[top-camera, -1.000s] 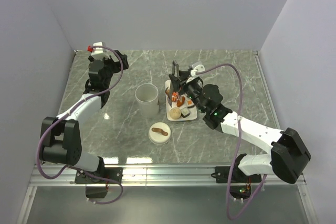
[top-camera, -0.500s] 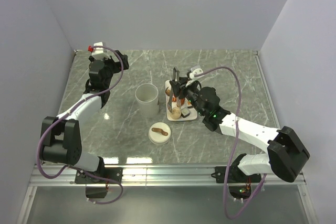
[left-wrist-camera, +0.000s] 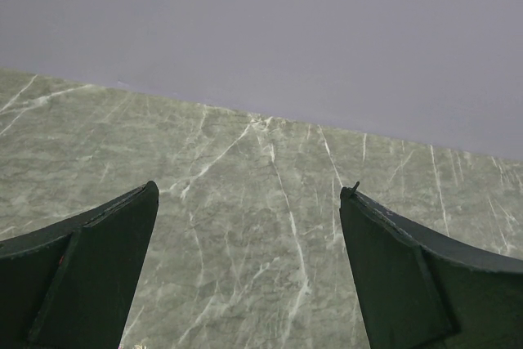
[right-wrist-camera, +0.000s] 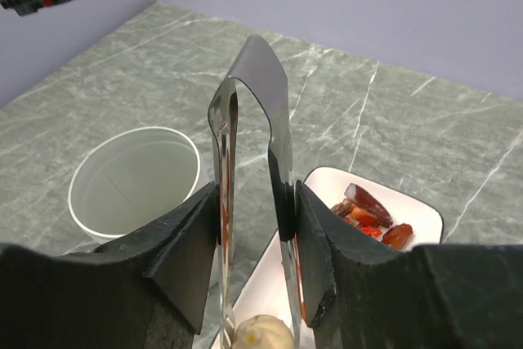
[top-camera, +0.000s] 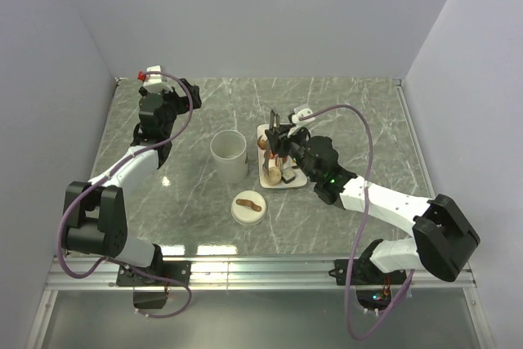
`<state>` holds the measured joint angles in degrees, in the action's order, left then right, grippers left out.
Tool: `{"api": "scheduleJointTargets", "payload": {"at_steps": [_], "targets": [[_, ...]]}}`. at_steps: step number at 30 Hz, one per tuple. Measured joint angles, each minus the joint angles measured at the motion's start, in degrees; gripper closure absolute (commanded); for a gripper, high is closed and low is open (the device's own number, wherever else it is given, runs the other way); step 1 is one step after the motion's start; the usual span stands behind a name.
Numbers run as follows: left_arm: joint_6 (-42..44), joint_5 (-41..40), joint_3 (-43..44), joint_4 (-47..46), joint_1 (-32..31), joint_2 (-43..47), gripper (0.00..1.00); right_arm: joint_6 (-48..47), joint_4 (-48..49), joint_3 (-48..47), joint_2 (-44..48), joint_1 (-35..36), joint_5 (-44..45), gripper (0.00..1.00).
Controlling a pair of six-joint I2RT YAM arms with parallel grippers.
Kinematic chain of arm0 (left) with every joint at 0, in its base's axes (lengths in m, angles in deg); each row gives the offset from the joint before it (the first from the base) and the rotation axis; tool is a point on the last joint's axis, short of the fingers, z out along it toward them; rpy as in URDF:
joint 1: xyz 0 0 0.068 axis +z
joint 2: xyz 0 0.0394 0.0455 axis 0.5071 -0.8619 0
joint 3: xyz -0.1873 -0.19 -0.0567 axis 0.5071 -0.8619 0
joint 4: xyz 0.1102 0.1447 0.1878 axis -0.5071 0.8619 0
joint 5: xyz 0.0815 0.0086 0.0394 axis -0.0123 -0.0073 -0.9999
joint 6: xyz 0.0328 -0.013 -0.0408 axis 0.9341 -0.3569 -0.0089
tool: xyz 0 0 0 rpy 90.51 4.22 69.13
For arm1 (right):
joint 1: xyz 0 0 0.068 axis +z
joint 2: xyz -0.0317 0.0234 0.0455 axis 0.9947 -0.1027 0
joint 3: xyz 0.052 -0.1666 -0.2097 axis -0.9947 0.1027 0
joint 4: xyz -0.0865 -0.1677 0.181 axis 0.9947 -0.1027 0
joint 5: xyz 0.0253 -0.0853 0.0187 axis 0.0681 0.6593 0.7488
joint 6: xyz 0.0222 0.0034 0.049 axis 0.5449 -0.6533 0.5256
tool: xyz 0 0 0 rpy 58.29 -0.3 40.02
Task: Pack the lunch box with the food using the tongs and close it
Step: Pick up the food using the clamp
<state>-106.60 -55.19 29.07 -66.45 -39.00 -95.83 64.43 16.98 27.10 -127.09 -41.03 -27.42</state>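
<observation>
The right gripper point(right-wrist-camera: 256, 194) is clamped on the tongs point(right-wrist-camera: 255, 79), whose tips straddle the beige ball point(right-wrist-camera: 260, 334) at the plate's point(right-wrist-camera: 327, 171) near end, probably to pinch it. The open lunch box point(right-wrist-camera: 131, 185) stands just beside the plate, with its lid point(top-camera: 248, 207) lying nearer the arms. The left gripper point(left-wrist-camera: 249, 192) hangs with jaws apart, well clear.

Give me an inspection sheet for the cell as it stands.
Surface: table, green marbled top.
Job's things: lunch box upright, open, nothing seen inside; lid lying apart, nearer the arms; food on the plate; tongs upright over the plate.
Clutter: nothing seen.
Grippers: right gripper shut on the tongs; left gripper open, empty.
Cables: purple cables loop off both arms.
Surroundings: plain lilac walls.
</observation>
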Motion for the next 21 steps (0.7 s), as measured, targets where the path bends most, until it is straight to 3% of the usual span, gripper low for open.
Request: {"api": "scheduleJointTargets", "payload": {"at_steps": [6,9,21], "targets": [[0.0,-0.02,0.0,0.0,-0.2,0.0,0.01,-0.13,-0.22,0.0,-0.55,0.0,0.26,0.72],[0.0,-0.02,0.0,0.02,-0.2,0.0,0.01,-0.26,-0.39,0.0,-0.52,-0.11,0.44,0.77],[0.0,-0.07,0.0,0.11,-0.31,0.0,0.01,-4.44,-4.59,-5.16,0.35,-0.11,0.35,0.8]]}}
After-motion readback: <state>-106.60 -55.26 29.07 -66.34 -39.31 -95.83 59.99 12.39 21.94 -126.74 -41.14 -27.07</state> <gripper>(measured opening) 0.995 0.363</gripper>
